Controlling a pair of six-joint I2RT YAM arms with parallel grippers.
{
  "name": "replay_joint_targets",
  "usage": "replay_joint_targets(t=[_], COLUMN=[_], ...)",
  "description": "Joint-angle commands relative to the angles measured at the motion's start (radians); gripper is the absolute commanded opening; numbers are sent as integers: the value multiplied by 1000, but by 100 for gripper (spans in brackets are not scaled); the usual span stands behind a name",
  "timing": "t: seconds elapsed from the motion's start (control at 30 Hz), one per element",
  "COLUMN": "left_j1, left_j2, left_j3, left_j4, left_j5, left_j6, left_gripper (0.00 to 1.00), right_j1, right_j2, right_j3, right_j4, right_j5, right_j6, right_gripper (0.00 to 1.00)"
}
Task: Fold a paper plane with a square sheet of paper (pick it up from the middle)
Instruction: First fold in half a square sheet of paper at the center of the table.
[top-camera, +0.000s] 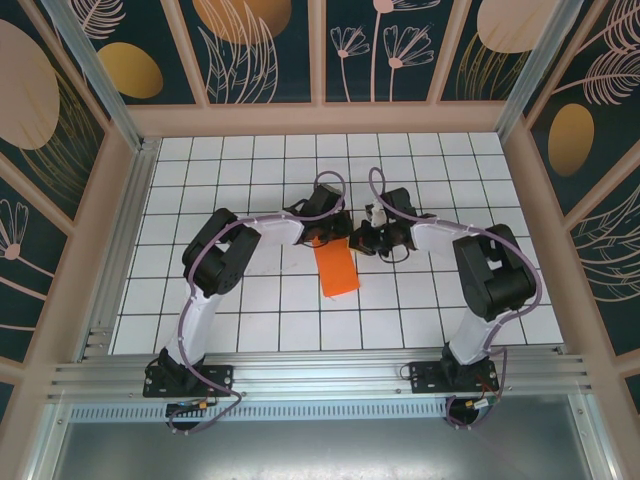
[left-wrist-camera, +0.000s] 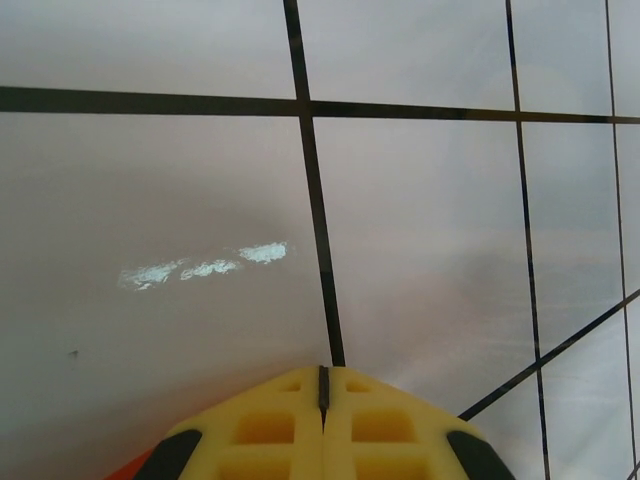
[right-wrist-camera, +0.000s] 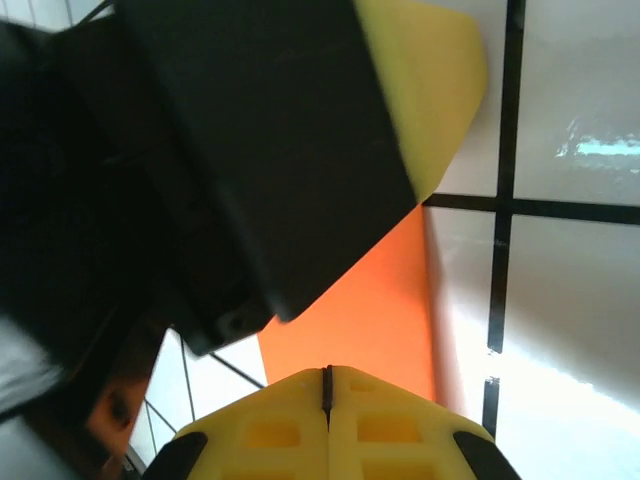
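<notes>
Dark teal walls (top-camera: 250, 50) painted with pale leaves and flowers close in a white counter (top-camera: 200, 300) ruled into squares by black lines. A metal rail (top-camera: 320, 365) runs along the lower edge of the overhead frame, and both arms are fixed to it. The left arm (top-camera: 215, 270) rises from the lower left and the right arm (top-camera: 490, 275) from the lower right. They bend toward each other and meet near the middle of the frame.

The orange paper (top-camera: 337, 270) lies flat on the counter at the centre of the overhead view, just below the point where the arms meet. It is a narrow folded shape, taller than it is wide and slightly tilted. Its upper edge reaches up between the two tools.

The left tool (top-camera: 322, 238) sits at the paper's upper left corner. In its own camera the yellow fingers (left-wrist-camera: 270, 430) are pressed together with only a thin seam between them. A sliver of orange shows at the bottom left of that frame.

The right tool (top-camera: 360, 240) sits at the paper's upper right corner, close beside the other one. Its yellow fingers (right-wrist-camera: 380, 430) are likewise closed tight. In its camera the paper spreads across the middle of the frame just past the tips, and the left tool's black body and one yellow finger cross the upper part. Whether either tool is pinching or touching the paper cannot be told.
</notes>
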Motion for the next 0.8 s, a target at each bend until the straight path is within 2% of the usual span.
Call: replay_joint_targets(t=[0.0, 0.43, 0.77], left_j1=[11, 19, 27], left_j2=[43, 33, 37], left_j3=[-68, -137, -180], left_j4=[-23, 33, 45], left_j5=[-23, -11, -36], left_j6=[-2, -32, -36], left_gripper=[0, 0, 0], right_j1=[2, 8, 8], right_j2=[46, 153, 46], right_j3=[42, 79, -46], right_j4=[13, -22, -135], right_j5=[12, 12, -30], right_j6=[12, -27, -99], right_gripper=[3, 3, 4])
